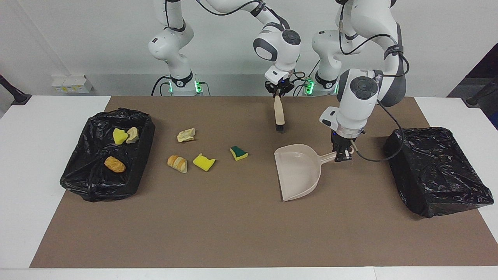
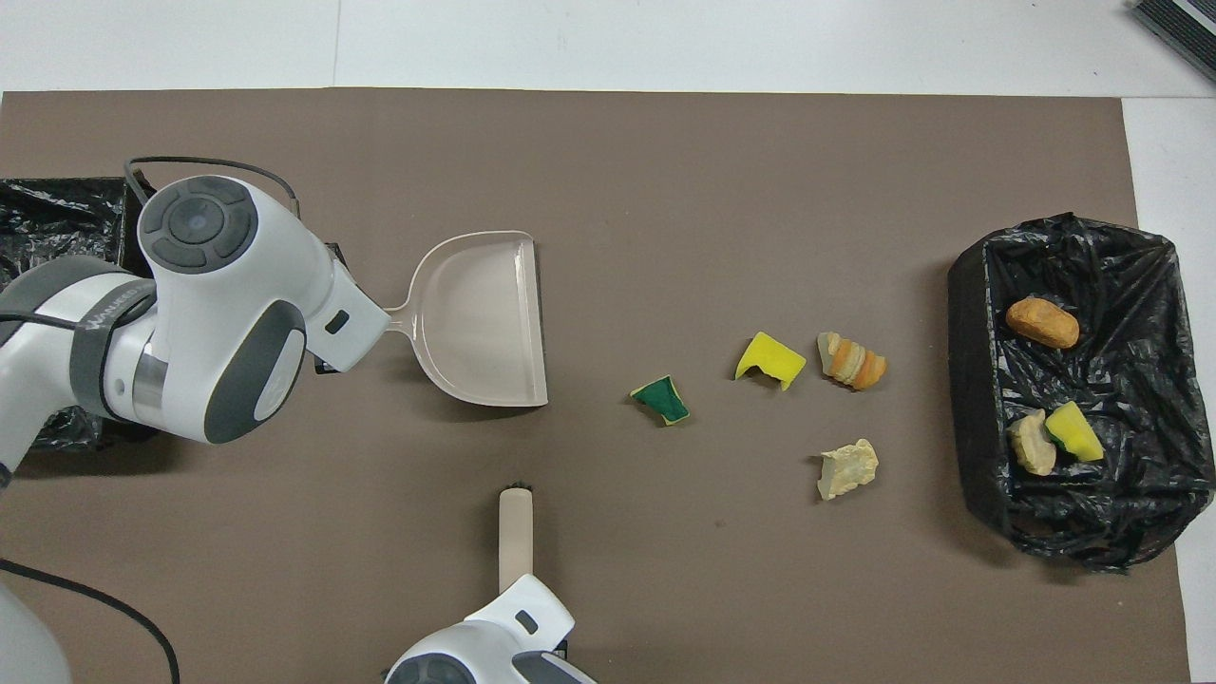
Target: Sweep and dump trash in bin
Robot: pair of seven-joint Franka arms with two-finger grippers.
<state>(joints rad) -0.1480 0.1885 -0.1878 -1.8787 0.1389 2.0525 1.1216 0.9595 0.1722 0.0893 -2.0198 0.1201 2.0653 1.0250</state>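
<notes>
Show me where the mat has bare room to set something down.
Bare: the mat's strip farthest from the robots, and the gap between the dustpan's mouth and the green-backed sponge. Crowded: the four loose pieces beside the filled bin.

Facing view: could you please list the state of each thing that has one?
Left gripper: shut on dustpan handle.
Right gripper: shut on brush handle.
Dustpan: empty.
Brush: on the mat.
Bin at the right arm's end: open, three pieces inside.
Other bin: contents hidden.
</notes>
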